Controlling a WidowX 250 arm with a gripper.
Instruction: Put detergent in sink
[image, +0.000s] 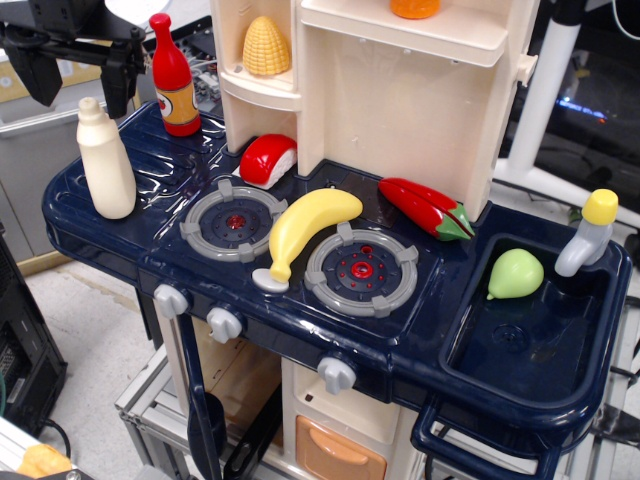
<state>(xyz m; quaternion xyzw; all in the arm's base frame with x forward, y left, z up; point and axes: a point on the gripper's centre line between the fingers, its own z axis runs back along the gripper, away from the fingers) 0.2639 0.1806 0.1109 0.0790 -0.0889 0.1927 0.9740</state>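
Observation:
The detergent (104, 160) is a cream-white bottle standing upright at the far left of the navy counter. The sink (530, 345) is the deep navy basin at the right, with a grey yellow-capped faucet (588, 233) and a green pear (516, 273) lying inside it. My black gripper (78, 82) hangs open at the top left, just above the detergent's cap, one finger on each side of it and touching nothing.
A red bottle (175, 80) stands behind the detergent. A banana (305, 228) lies between two grey burners (232, 219) (361, 270). A red-white piece (267, 159), a red pepper (430, 208) and a cream shelf unit with corn (266, 46) stand behind.

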